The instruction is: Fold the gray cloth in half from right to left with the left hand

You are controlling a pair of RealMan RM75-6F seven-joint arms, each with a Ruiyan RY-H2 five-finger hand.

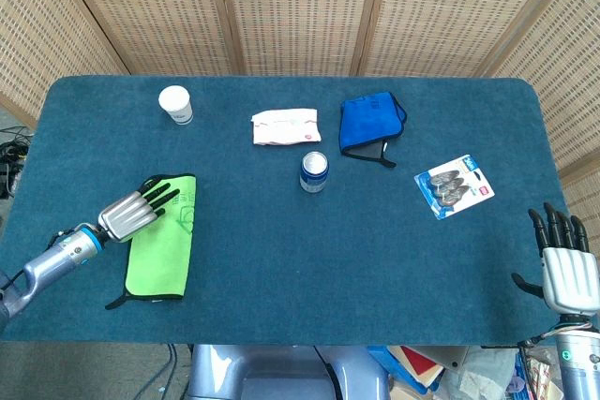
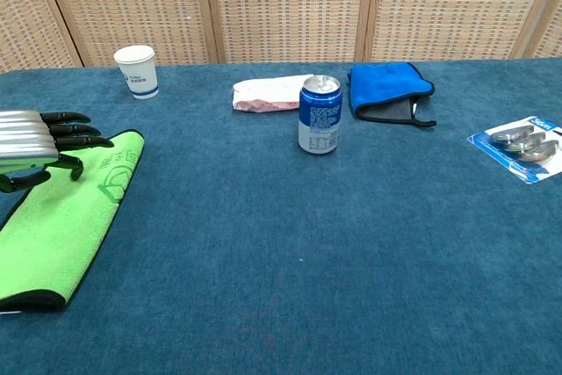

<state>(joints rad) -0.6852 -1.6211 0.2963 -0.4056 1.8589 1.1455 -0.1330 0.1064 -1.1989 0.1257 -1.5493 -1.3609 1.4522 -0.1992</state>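
A bright green cloth with black edging lies folded flat at the table's front left. My left hand is over its upper left corner, three fingers stretched out straight, the index finger bent down and thumb apart, holding nothing. A blue cloth with a grey underside showing at its front edge lies at the back, right of centre, far from that hand. My right hand hangs open off the table's front right corner, seen only in the head view.
A blue drink can stands mid-table. A white packet lies behind it, and a paper cup stands back left. A blister pack lies at the right on the blue table cover.
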